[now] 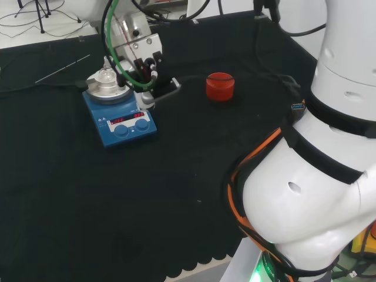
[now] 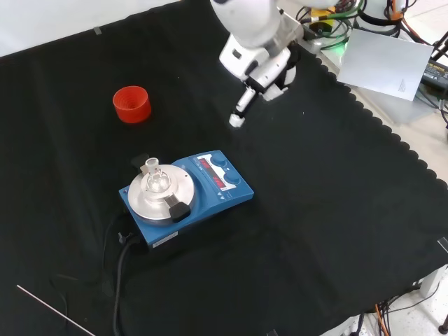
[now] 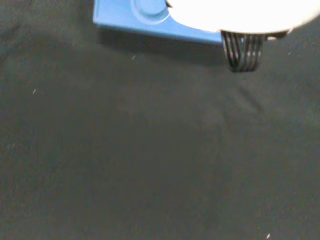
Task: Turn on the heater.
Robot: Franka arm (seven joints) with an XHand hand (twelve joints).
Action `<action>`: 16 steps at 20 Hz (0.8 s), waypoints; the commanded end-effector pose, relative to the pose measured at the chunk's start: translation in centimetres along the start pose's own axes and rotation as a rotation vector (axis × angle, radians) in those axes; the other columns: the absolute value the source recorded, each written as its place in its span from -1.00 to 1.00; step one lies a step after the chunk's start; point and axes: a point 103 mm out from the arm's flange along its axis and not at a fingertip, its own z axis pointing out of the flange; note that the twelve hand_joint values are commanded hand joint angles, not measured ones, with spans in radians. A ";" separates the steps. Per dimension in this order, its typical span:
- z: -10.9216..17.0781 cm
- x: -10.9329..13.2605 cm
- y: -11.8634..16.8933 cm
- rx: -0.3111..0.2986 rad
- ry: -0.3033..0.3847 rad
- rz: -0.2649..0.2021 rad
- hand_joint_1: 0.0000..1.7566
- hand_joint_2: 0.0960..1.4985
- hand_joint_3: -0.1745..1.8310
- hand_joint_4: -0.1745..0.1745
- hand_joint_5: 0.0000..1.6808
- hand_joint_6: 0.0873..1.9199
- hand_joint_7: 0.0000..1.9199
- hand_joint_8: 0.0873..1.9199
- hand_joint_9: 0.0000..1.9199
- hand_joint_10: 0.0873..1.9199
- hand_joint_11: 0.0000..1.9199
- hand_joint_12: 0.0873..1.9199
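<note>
Black cloth [image 2: 336,210] bears the heater [image 2: 185,196]; the hand [image 2: 262,73], part-hidden, points one finger [image 2: 240,110], grasping nothing.

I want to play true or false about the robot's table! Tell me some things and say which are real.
1. The heater is blue. True.
2. A small glass flask stands on the heater's round plate. True.
3. The red ring sits on top of the heater. False: it stands on the black cloth, apart from the heater.
4. The hand is pressing a knob. False: in the front view it hangs above the cloth, away from the heater's knobs.
5. The heater's display glows red. True.
</note>
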 end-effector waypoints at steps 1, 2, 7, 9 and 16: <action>2.8 2.4 0.5 0.123 -0.064 -0.052 0.81 -0.36 0.46 -0.45 -0.68 -0.87 0.86 1.00 0.91 0.91 0.68 0.54; 3.2 2.8 0.6 0.127 -0.066 -0.056 0.81 -0.36 0.46 -0.45 -0.68 -0.87 0.86 1.00 0.91 0.91 0.68 0.54; 4.2 4.0 1.0 0.150 -0.078 -0.073 0.81 -0.36 0.47 -0.44 -0.68 -0.88 0.86 1.00 0.91 0.91 0.68 0.54; 4.3 4.3 1.3 0.155 -0.084 -0.074 0.81 -0.36 0.47 -0.44 -0.68 -0.88 0.86 1.00 0.91 0.91 0.68 0.54; 4.2 5.0 1.8 0.162 -0.099 -0.061 0.81 -0.37 0.48 -0.44 -0.68 -0.88 0.86 1.00 0.91 0.91 0.68 0.54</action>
